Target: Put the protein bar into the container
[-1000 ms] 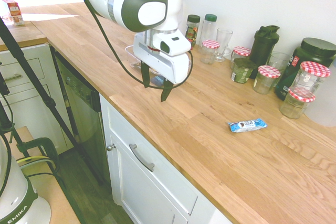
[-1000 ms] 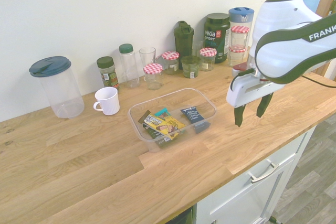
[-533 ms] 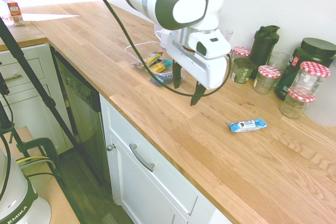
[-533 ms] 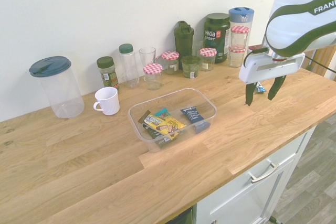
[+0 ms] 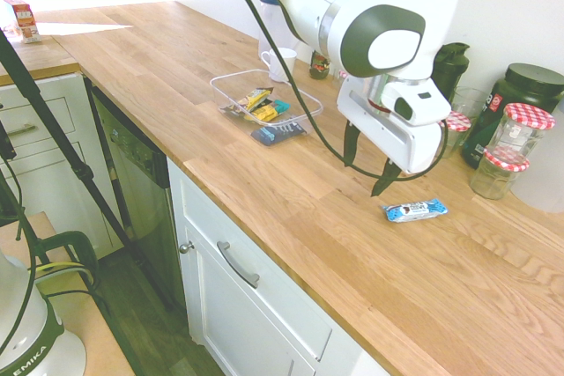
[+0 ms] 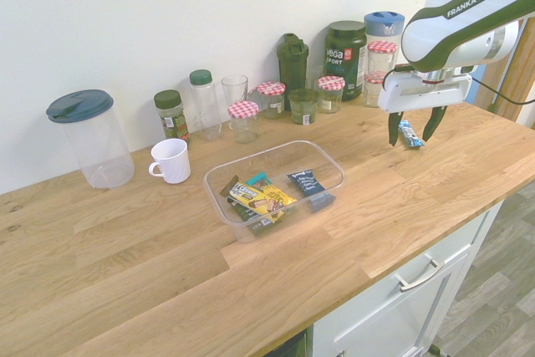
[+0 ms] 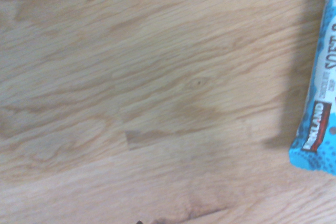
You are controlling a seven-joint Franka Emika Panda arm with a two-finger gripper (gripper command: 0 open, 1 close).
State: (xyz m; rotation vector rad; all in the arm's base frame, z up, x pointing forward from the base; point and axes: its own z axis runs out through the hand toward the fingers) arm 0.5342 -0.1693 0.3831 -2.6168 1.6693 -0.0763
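protein bar: cut off by the wrist view's edge, its print incomplete
dark shaker: partly hidden behind the arm in the first exterior view
counter grain: blurred up close

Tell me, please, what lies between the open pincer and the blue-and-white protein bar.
Nothing that I can see: the first exterior view shows only bare countertop between the pincer and the protein bar.

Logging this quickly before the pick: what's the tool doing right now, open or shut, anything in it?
Tool: open, holding nothing.
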